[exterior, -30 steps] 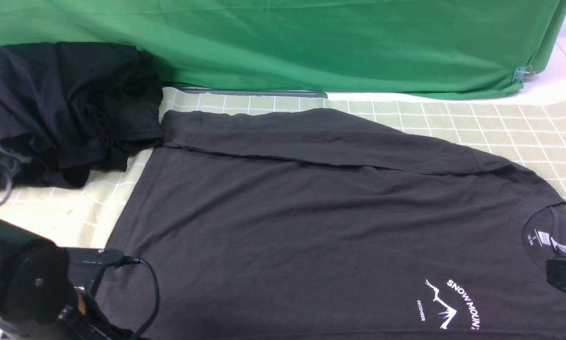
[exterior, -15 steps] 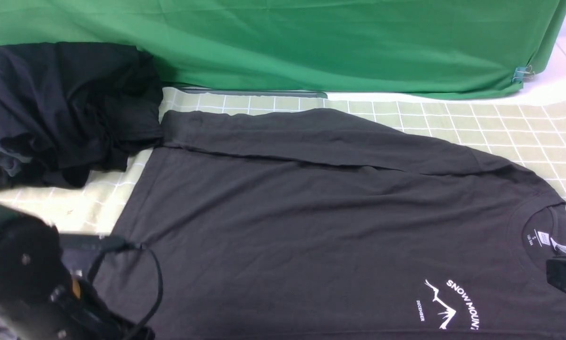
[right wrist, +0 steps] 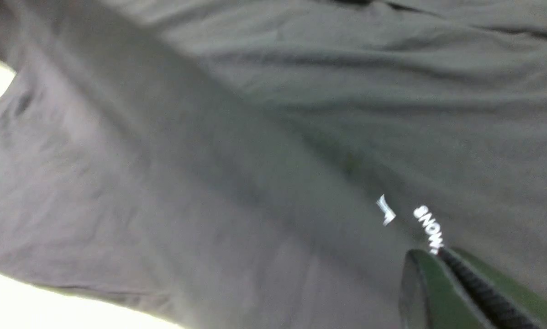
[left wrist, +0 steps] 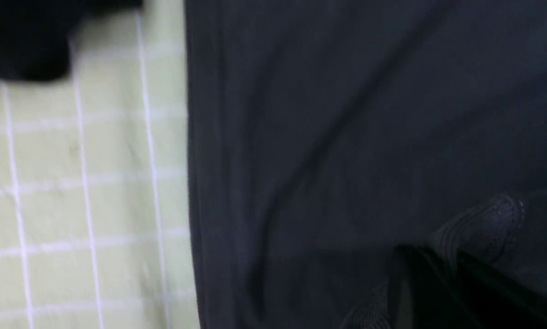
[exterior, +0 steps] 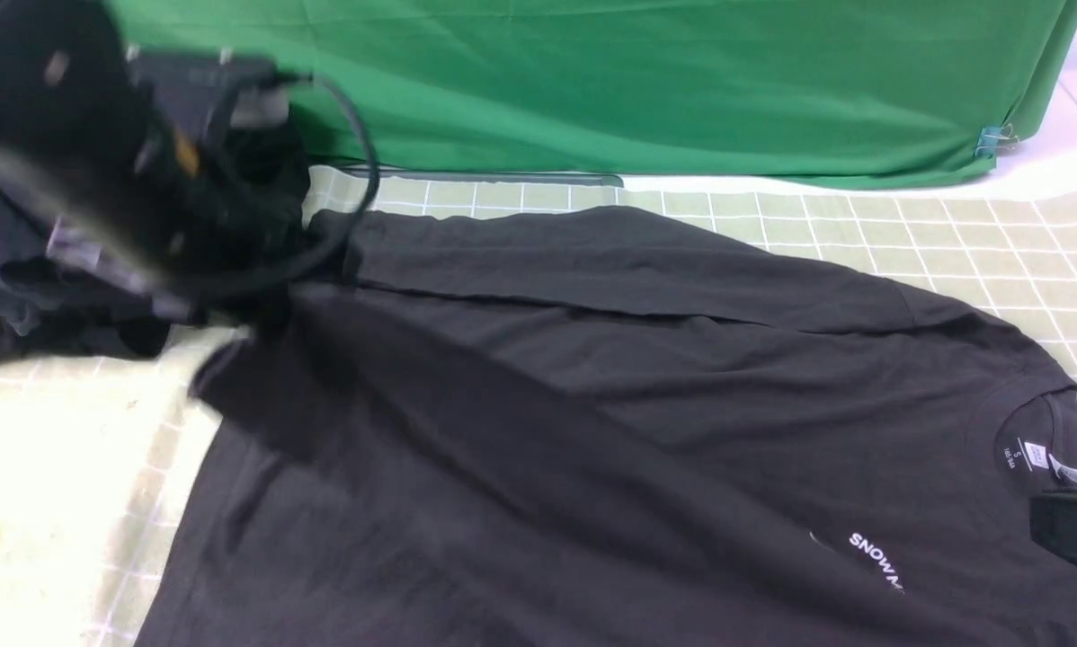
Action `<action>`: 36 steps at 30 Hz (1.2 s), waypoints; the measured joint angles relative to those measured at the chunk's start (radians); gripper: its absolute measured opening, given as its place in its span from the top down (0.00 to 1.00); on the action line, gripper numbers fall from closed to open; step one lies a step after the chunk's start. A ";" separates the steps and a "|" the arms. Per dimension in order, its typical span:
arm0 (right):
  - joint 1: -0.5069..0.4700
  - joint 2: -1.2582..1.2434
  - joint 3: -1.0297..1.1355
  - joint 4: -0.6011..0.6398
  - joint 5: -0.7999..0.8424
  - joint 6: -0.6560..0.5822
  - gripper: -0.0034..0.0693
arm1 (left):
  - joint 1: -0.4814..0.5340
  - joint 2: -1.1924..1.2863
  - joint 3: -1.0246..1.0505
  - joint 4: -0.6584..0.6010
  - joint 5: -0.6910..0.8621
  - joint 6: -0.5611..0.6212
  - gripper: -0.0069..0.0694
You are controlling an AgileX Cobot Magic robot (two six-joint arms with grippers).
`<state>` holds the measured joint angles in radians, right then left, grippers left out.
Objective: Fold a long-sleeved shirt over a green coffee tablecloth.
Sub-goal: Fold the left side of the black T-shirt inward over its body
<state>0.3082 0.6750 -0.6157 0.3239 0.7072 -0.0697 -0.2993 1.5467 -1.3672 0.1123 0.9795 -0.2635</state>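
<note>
The charcoal long-sleeved shirt (exterior: 682,377) lies spread on the pale green grid tablecloth (exterior: 952,243), neck and white label (exterior: 1033,452) to the right. One sleeve (exterior: 502,449) stretches diagonally over the body and hides part of the "SNOW MOUNT" print (exterior: 876,562). My left arm (exterior: 80,153) is raised at the far left, blurred. In the left wrist view my left gripper (left wrist: 438,265) is shut on the sleeve's ribbed cuff (left wrist: 488,224). My right gripper (right wrist: 438,258) is shut, its tips in the air well above the shirt; its body shows at the right edge (exterior: 1073,530).
A blacker heap of clothing (exterior: 17,296) lies at the far left behind my left arm. A plain bright green cloth (exterior: 592,81) hangs along the back, held by a small clip (exterior: 988,139). Bare tablecloth (left wrist: 81,183) shows beside the shirt's hem.
My left arm has swung from the near left corner up and back to the far left, pulling a sleeve across the shirt, over part of the print. The right gripper has stayed in place.
</note>
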 joint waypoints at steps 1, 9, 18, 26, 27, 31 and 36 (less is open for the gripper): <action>0.000 0.000 -0.006 0.003 0.026 -0.001 0.94 | 0.023 0.045 -0.044 0.002 0.001 0.002 0.89; 0.000 0.055 -0.069 0.026 0.257 -0.062 0.92 | 0.113 0.337 -0.237 -0.030 0.006 0.096 0.89; 0.148 0.278 -0.077 0.063 0.254 -0.152 0.73 | 0.113 0.414 -0.242 -0.038 0.009 0.108 0.89; 0.394 0.597 -0.078 -0.051 -0.019 -0.092 0.44 | 0.113 0.425 -0.243 -0.024 -0.007 0.110 0.89; 0.413 0.662 -0.078 -0.069 -0.077 -0.086 0.39 | 0.113 0.427 -0.243 -0.021 -0.007 0.110 0.89; 0.425 0.782 -0.078 -0.086 -0.205 -0.083 0.35 | 0.113 0.427 -0.243 -0.021 -0.008 0.110 0.89; 0.427 0.885 -0.078 -0.089 -0.291 -0.082 0.40 | 0.113 0.427 -0.243 -0.022 -0.008 0.111 0.89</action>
<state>0.7354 1.5596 -0.6940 0.2346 0.4162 -0.1514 -0.1867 1.9735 -1.6102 0.0903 0.9717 -0.1523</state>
